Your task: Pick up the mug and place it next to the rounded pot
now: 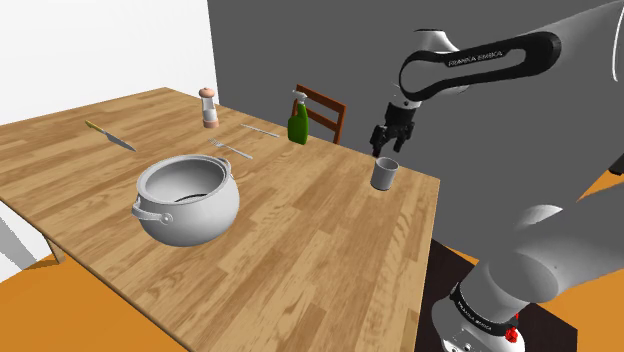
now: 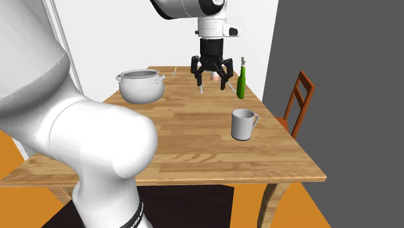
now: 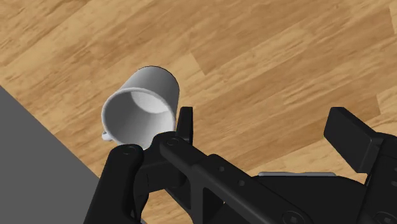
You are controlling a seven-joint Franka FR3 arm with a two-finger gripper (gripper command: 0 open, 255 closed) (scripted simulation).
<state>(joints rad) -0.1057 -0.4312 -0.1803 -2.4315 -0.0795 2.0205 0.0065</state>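
Wooden table (image 1: 300, 235) with the task's two things well apart. Grey mug (image 1: 385, 174) upright near the table corner at the shoulder view's right, mouth upward, handle toward the second exterior view's right, touching nothing but the tabletop. Rounded grey pot (image 1: 188, 200), lidless, with side handles, toward the shoulder view's left and nearer the front edge. All-black gripper (image 2: 212, 84) empty, fingers spread wide, hanging above the tabletop, higher than the mug's rim and a little to one side of it. In the wrist view, mug just outside one finger (image 3: 185, 124), not between the pair. Along the table's far side in the shoulder view: green bottle (image 1: 298, 122), small shaker (image 1: 208, 108), knife (image 1: 110, 135), fork (image 1: 232, 150). Brown wooden chair (image 1: 325, 108) behind the table, just beside the bottle. Orange floor (image 1: 70, 310) below.
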